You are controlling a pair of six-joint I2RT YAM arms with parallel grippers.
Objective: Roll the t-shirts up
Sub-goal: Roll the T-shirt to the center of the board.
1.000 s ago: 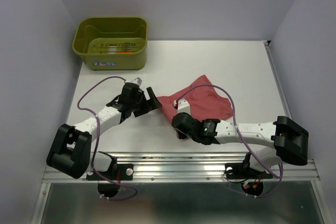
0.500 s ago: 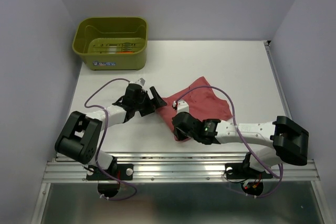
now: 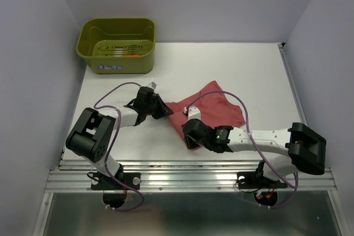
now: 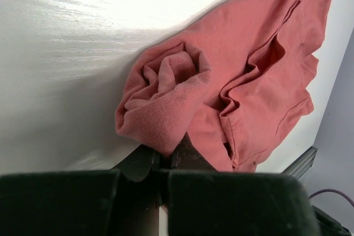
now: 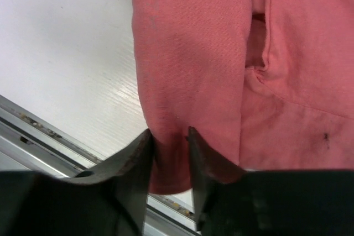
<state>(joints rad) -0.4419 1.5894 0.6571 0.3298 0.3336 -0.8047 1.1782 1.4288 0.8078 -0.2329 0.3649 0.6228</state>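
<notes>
The dusty rose t-shirt [image 3: 221, 106] lies crumpled on the white table, right of centre. My left gripper [image 3: 167, 111] is at its left corner. In the left wrist view the jaws [image 4: 166, 156] are pressed together on a bunched fold of the t-shirt [image 4: 166, 109]. My right gripper [image 3: 191, 142] is at the shirt's near edge, close to the table's front rail. Its fingers [image 5: 170, 142] straddle a rolled fold of the t-shirt [image 5: 188, 53], and the cloth fills the narrow gap and touches both of them.
An olive-green tub [image 3: 133, 64] stands at the back left of the table, with a thin orange-red streak [image 3: 129, 55] on its floor. The metal front rail [image 3: 188, 172] runs just beyond the shirt's near edge. Purple cables loop over both arms.
My left gripper has slid right to the shirt's left corner and closed on the cloth. The right arm has hardly moved and stays at the near fold.
</notes>
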